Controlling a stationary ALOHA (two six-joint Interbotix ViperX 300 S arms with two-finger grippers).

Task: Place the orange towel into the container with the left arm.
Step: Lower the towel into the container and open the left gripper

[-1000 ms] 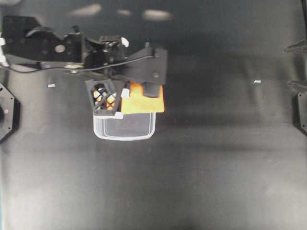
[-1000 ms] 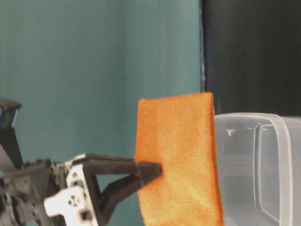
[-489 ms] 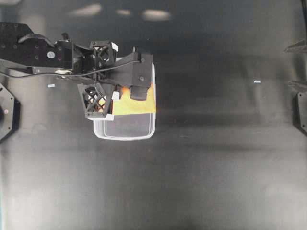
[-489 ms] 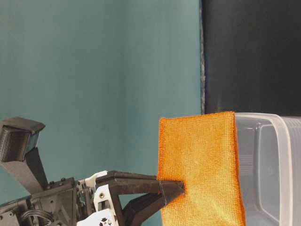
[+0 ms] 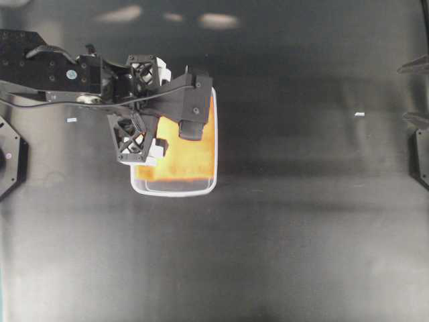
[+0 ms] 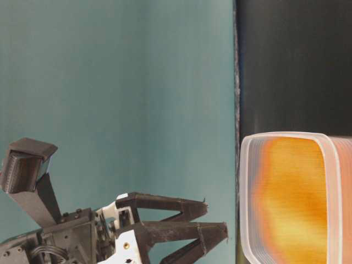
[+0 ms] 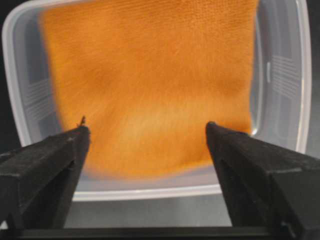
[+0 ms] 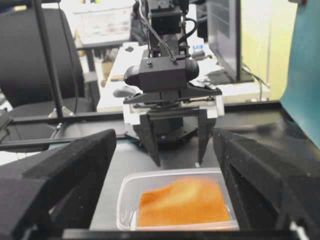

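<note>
My left arm [image 5: 60,70] reaches in from the left edge of the overhead view; its gripper [image 5: 161,131] hangs over the container's near-left part with the fingers [image 7: 47,160] spread wide and nothing between them; in the wrist view both black fingertips frame the cloth without touching it. The orange towel [image 5: 191,151] lies inside the container [image 5: 175,190], blurred, filling most of the tub and rumpled higher toward one side in the right wrist view; the clear tub stands on the dark table [image 5: 301,235]. At the far right my right gripper [image 8: 165,200] is parked well apart, its pads wide apart and empty.
</note>
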